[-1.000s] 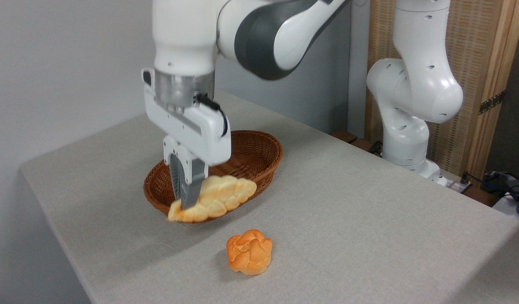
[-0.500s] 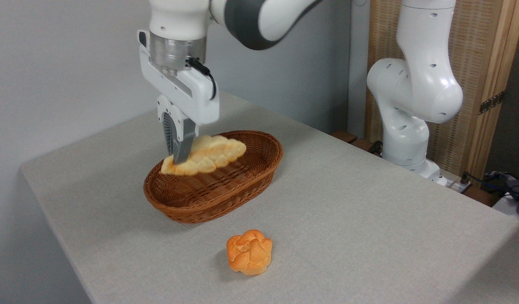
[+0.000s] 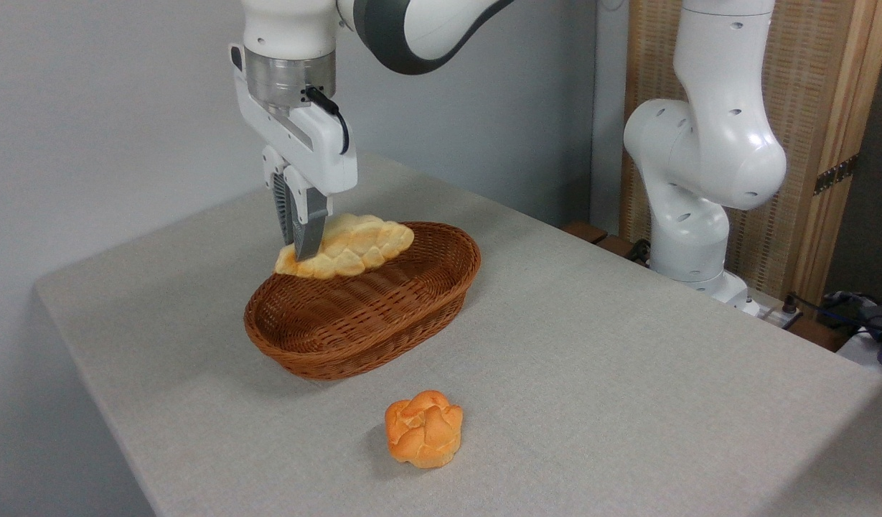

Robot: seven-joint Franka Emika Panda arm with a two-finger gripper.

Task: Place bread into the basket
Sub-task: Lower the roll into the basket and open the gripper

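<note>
Two baked goods are in view: the bread (image 3: 351, 248), a long pale braided loaf, and a small round orange bun (image 3: 423, 429). The gripper (image 3: 301, 253) points straight down from the arm (image 3: 412, 29) and its jaws are clenched on the bread near the loaf's left, golden end, one grey finger (image 3: 310, 230) crossing the front of the loaf. The bread hangs in the air, roughly level with a slight tilt, its free end reaching right toward the far rim of the basket (image 3: 441, 287). It sits over the back part of the basket, above the rim; whether it is directly above the hollow or slightly behind the far edge cannot be told from this one view. No part of the loaf appears to rest on the wicker.

The basket stands on the table (image 3: 627, 359), an oval of reddish-brown weave running from lower left to upper right, with nothing lying in its visible interior. The bun sits on the grey cloth in front of the basket, nearer the camera and a little to the right, well apart from the rim. The arm's base column (image 3: 699, 179) rises at the table's far right edge, beside a woven screen in a wooden frame (image 3: 828, 108). A plain grey wall (image 3: 110, 108) fills the left background.
</note>
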